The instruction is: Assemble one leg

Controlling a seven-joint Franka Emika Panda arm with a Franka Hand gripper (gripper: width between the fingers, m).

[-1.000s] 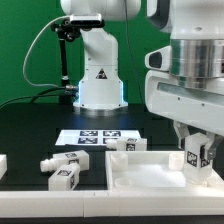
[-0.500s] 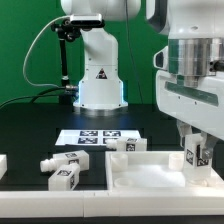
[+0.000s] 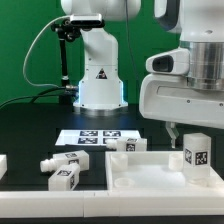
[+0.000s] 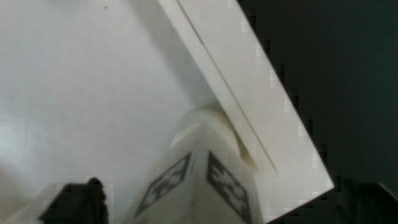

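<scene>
White arm (image 3: 190,95) hangs straight down above the upright leg (image 3: 198,153), jaws apart.

Arm (image 3: 185,95): moved slightly sideways.
Gripper (image 3: 188,128): off the leg (image 3: 197,156), fingers parted.
Leg: now uncovered, standing free on the panel (image 3: 135,168).

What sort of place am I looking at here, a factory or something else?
Most likely a robotics research lab: a white robot arm on a black table, a green backdrop, and a marker board of square tags.
</scene>
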